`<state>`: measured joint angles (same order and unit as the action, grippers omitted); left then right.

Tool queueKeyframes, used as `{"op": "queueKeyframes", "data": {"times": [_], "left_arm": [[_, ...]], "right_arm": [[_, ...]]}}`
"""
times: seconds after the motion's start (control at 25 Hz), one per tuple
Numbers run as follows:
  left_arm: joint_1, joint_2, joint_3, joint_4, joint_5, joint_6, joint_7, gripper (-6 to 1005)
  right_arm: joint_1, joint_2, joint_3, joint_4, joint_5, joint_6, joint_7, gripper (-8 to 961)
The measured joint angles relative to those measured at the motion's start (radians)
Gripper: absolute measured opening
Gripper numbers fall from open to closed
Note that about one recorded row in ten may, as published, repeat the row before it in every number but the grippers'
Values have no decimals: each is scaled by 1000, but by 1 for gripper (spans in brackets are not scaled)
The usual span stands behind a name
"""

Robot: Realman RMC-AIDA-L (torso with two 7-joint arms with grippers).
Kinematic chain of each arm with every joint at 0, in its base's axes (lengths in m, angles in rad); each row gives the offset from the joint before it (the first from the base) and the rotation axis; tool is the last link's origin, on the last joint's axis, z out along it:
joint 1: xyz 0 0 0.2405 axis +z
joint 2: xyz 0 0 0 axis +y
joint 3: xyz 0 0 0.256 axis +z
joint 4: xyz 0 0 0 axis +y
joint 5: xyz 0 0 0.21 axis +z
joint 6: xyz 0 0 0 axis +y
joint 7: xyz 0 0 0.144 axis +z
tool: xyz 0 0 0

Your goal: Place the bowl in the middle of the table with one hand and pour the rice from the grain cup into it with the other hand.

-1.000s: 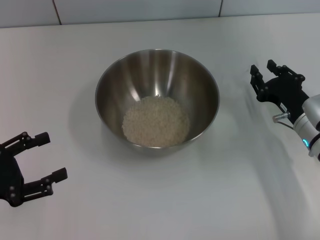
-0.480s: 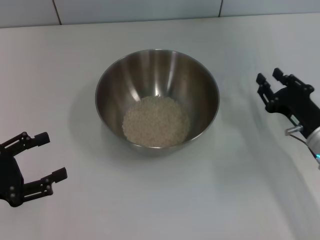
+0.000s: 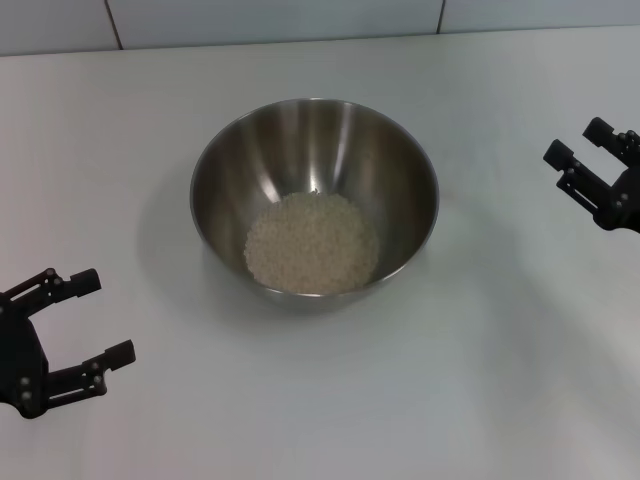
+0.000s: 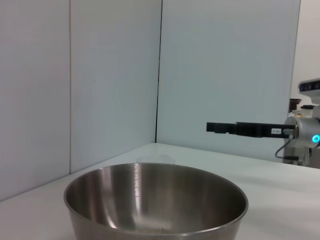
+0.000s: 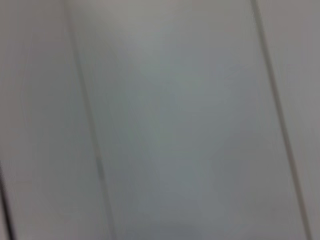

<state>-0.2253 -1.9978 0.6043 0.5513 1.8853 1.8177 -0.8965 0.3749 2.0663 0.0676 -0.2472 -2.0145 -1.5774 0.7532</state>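
Rice (image 3: 312, 243) fills bowl (image 3: 400, 160) between open left gripper (image 3: 95, 318) and right gripper (image 3: 583, 143)

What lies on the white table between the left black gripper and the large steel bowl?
Nothing: in the head view, only bare white table separates the open left black gripper from the large steel bowl.

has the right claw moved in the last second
Yes. In the head view the right claw has pulled back toward the robot's right, away from the bowl, which has stayed put; it now sits at the view's right edge.
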Motion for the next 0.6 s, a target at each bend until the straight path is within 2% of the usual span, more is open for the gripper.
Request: {"op": "queueKeyframes", "data": {"times": [0.08,0.12,0.24,0.28,0.32,0.4,0.48,0.6], "left_arm": [[0,0,1,-1,0,0,0,860],[0,0,2,0,0,0,0,860],[0,0,4,0,0,2,1,860],[0,1,6,0,0,6,1,860],[0,1,6,0,0,6,1,860],[0,1,7,0,0,8,1,859],[0,1,9,4,1,12,1,859],[0,1,9,4,2,16,1,859]], "right_arm": [[3,-10,-93,-58,0,-58,60,656],[3,-10,-93,-58,0,-58,60,656],[3,-17,-175,-94,0,-103,79,655],[4,-21,-234,-108,0,-132,80,655],[4,-21,-234,-108,0,-132,80,655],[5,-25,-303,-117,0,-151,82,655],[5,-25,-383,-127,0,-161,82,655],[0,-23,-430,-132,0,-170,82,655]]}}
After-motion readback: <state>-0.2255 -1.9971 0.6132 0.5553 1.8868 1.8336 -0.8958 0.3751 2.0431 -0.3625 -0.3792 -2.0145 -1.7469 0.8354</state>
